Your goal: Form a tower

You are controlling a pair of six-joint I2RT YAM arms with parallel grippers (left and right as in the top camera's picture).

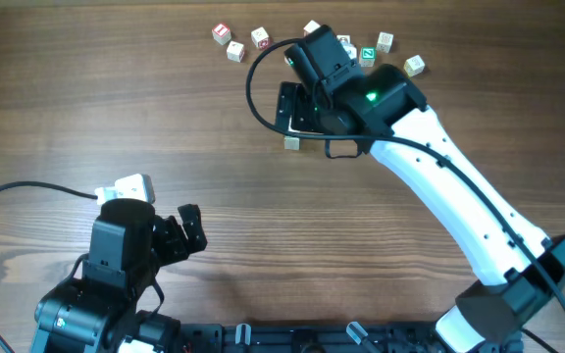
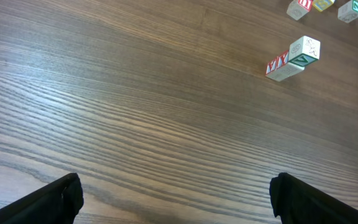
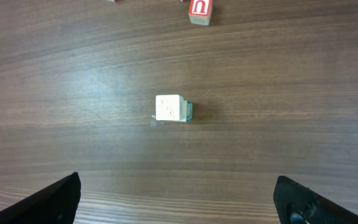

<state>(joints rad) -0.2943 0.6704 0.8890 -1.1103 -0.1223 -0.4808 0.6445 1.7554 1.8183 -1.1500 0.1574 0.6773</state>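
The tower (image 3: 169, 107) is a short column of small pale cubes, seen from straight above in the right wrist view: a white top face with a teal edge. In the left wrist view the tower (image 2: 294, 58) shows an upper cube with teal-green print over one with red letters. From overhead only a small pale square of the tower (image 1: 291, 143) shows. My right gripper (image 3: 178, 200) hangs open over the table, its fingers wide apart and clear of the column. It shows in the overhead view as the right gripper (image 1: 297, 114), just behind the tower. My left gripper (image 1: 190, 231) is open and empty at the near left.
Several loose cubes (image 1: 260, 37) lie scattered along the far edge of the wooden table (image 1: 116, 108), some under the right arm. A cube with a red U (image 3: 200, 9) lies beyond the tower. The right arm (image 1: 459, 196) crosses the table's right half.
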